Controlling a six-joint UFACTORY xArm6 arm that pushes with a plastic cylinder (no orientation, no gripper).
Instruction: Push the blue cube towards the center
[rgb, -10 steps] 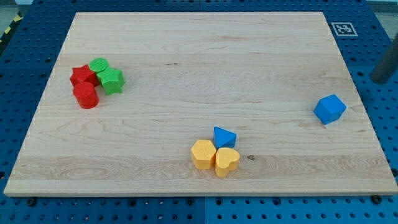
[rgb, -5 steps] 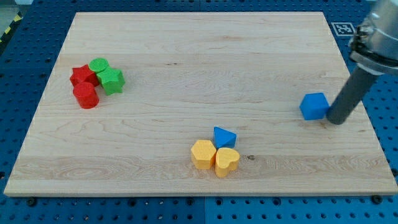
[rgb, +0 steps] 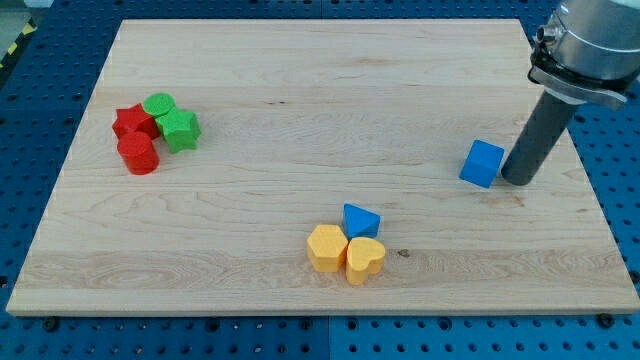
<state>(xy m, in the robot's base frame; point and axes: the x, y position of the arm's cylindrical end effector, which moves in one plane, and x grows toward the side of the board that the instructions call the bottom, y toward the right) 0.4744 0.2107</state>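
Observation:
The blue cube sits on the wooden board at the view's right, a little above mid-height. My tip rests on the board just to the cube's right, touching or nearly touching its right side. The dark rod rises from there toward the view's top right.
A blue triangular block sits by a yellow hexagon block and a yellow heart block at the view's bottom centre. Two red blocks and two green blocks cluster at the view's left.
My rod came in from the view's right edge and pushed the blue cube leftward and slightly up, from near the right edge toward the middle. The other blocks have not moved.

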